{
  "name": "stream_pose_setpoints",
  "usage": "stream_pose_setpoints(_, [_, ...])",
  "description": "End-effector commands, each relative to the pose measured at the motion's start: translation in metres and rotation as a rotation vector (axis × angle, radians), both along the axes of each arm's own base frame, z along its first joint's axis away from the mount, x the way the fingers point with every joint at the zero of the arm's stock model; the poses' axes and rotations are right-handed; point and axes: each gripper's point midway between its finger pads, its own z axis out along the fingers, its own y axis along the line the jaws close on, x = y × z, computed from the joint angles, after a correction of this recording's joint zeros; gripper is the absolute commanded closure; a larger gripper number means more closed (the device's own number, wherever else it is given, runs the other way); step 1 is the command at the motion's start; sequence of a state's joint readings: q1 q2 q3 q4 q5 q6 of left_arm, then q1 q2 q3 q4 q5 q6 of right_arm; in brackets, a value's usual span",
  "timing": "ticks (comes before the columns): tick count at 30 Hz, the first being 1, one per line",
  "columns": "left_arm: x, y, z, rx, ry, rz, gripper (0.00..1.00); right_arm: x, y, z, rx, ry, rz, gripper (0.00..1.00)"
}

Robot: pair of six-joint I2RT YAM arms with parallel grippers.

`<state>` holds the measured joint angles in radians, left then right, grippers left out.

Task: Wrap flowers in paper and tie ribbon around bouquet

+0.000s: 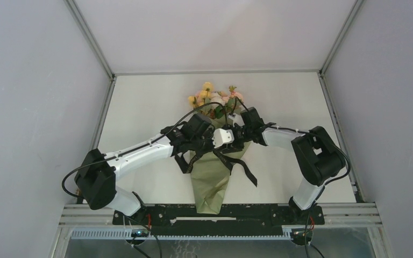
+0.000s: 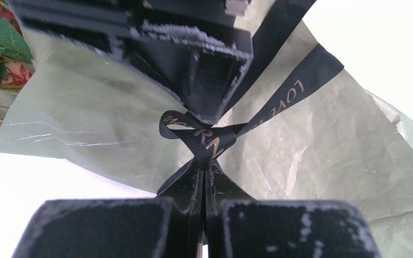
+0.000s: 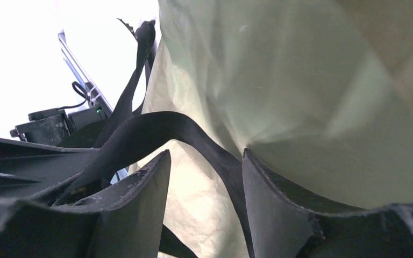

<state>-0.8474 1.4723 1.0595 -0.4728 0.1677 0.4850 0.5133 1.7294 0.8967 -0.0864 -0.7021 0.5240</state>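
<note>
Left pincer [image 2: 203, 183]: fingers pressed together, pinching the ribbon [image 2: 209, 142] just below a twisted crossing. The band is black with gold lettering, and one tail runs up and right across the paper [image 2: 312, 145]. From overhead I see this pincer over the upper part of the bouquet [image 1: 209, 180], coming in from the left.

Bouquet lies flat on the surface [image 1: 140, 107], centre of the workspace, between the two arms. Its wide end points away from the bases, and the flowers [image 1: 213, 97], yellow, pink and cream, stick out there. The narrow tip points at the near edge, between the bases. Paper is olive-green and crinkled, with creases plain in the left wrist view. Loose black ribbon tails drape down both sides of the cone, the right one trailing lower onto the surface.

Right pincer [image 3: 205, 156]: fingers spread apart, nothing clamped. One ribbon strand passes loosely through the gap, arching over from the left finger and down along the right one. I cannot tell whether it touches the pads. Paper fills the view behind it. Overhead, the two pincers face each other closely above the tie point.
</note>
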Motion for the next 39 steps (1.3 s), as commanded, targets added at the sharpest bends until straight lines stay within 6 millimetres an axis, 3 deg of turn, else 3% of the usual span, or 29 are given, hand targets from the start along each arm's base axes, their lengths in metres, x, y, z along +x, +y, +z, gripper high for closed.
stream_pose_setpoints(1, [0.007, -0.011, 0.020, -0.078, -0.018, 0.013, 1.00, 0.012, -0.004, 0.021, 0.004, -0.085, -0.016, 0.43])
stream_pose_setpoints(7, [0.007, -0.016, 0.024, -0.097, -0.006, 0.013, 1.00, 0.003, 0.017, 0.007, 0.050, -0.028, 0.028, 0.67])
stream_pose_setpoints(11, [0.008, -0.016, 0.027, -0.107, -0.003, 0.019, 1.00, 0.000, 0.036, 0.008, 0.093, -0.023, 0.051, 0.78])
stream_pose_setpoints(16, [0.014, -0.013, 0.027, -0.112, 0.000, 0.047, 1.00, -0.021, 0.053, 0.011, 0.147, 0.011, 0.143, 0.83])
stream_pose_setpoints(21, [0.026, -0.006, 0.015, -0.105, 0.027, 0.106, 1.00, -0.040, 0.041, 0.012, 0.118, 0.048, 0.196, 0.81])
stream_pose_setpoints(30, [0.030, -0.011, -0.010, -0.092, 0.106, 0.160, 1.00, -0.008, 0.020, 0.008, 0.085, 0.064, 0.056, 0.74])
stream_pose_setpoints(34, [0.029, -0.010, -0.013, -0.092, 0.109, 0.161, 1.00, 0.014, 0.010, 0.012, 0.071, 0.044, -0.042, 0.70])
stream_pose_setpoints(39, [0.030, -0.009, -0.013, -0.095, 0.113, 0.167, 1.00, 0.042, -0.016, 0.014, -0.005, 0.010, -0.201, 0.69])
